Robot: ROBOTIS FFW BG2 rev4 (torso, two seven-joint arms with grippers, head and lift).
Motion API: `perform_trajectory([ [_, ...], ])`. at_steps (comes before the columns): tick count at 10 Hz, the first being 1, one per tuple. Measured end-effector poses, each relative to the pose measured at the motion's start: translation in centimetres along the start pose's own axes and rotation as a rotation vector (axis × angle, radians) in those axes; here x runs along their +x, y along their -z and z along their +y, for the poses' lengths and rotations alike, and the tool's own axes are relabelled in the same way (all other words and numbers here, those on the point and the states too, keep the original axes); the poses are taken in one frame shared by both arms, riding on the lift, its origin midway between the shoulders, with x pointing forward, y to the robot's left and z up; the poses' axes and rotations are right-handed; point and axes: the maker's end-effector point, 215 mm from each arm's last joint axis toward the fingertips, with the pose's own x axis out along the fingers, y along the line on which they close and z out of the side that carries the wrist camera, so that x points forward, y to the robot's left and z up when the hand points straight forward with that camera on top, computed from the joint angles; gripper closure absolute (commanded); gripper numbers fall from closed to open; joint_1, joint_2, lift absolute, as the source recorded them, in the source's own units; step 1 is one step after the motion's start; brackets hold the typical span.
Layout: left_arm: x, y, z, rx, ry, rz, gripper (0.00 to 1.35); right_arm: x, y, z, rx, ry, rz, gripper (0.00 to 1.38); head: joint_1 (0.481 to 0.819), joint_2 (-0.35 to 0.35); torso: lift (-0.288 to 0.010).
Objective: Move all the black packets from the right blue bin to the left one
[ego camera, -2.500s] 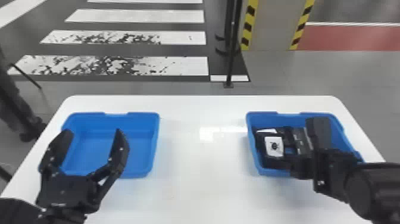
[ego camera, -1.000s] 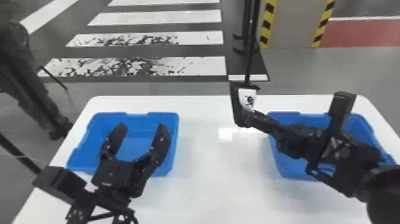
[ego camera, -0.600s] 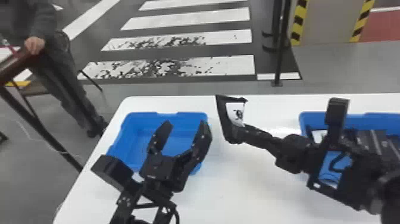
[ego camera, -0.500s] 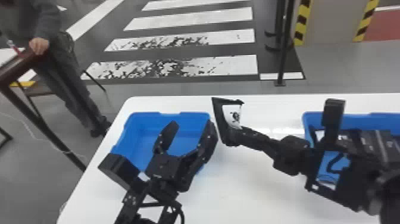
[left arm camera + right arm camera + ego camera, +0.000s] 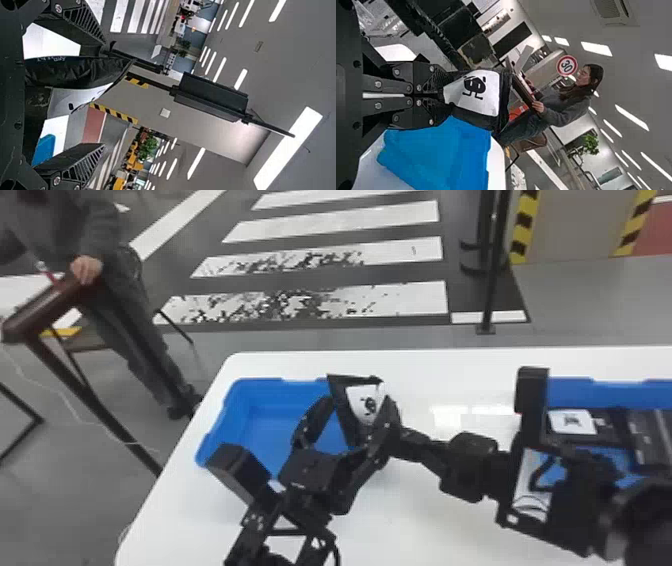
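Probably light, soft and slick, the black packet (image 5: 367, 404) is near the left blue bin (image 5: 250, 402); the right claw (image 5: 443, 94) pinches one end; the left claw (image 5: 104, 94), fingers apart around it, should take its broad middle.

You're in big indoor room, maybe robot lab or test hall. You can see white crosswalk stripes (image 5: 340, 226) on grey floor (image 5: 600, 300), like pretend street. Round road sign (image 5: 567, 65) with red ring. You also get bright ceiling lights (image 5: 595, 48), green plant (image 5: 590, 144), yellow-black edge bands (image 5: 524, 230), white table (image 5: 435, 530) up front.
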Motion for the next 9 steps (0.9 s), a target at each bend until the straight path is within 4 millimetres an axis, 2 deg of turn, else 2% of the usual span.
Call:
perform_trajectory([
  [1, 0.0, 0.4, 0.1, -0.003, -0.001, 0.006, 0.13, 0.5, 0.4, 1.0, 0.003, -0.022, 0.009, 1.13, 0.695, 0.283, -0.140],
  [2, 0.1, 0.8, 0.2, -0.005, -0.002, 0.011, 0.21, 0.8, 0.8, 1.7, 0.003, -0.037, 0.017, 1.13, 0.695, 0.293, -0.140],
  [3, 0.1, 0.6, 0.4, 0.004, -0.007, 0.004, 0.86, 0.9, 1.0, 2.0, 0.005, -0.045, 0.022, 1.13, 0.695, 0.297, -0.140],
  [4, 0.0, -0.6, 1.3, 0.065, -0.039, -0.032, 1.23, 1.0, 1.1, 2.1, 0.009, -0.048, 0.022, 1.13, 0.695, 0.308, -0.140],
  [6, -0.5, -2.5, 2.0, 0.141, -0.082, -0.094, 1.22, 0.9, 1.2, 2.2, 0.019, -0.051, 0.020, 1.13, 0.695, 0.336, -0.140],
  [9, -0.4, -2.3, 1.6, 0.169, -0.071, -0.085, 1.22, 0.9, 0.8, 1.8, 0.025, -0.047, 0.003, 1.13, 0.695, 0.328, -0.140],
])
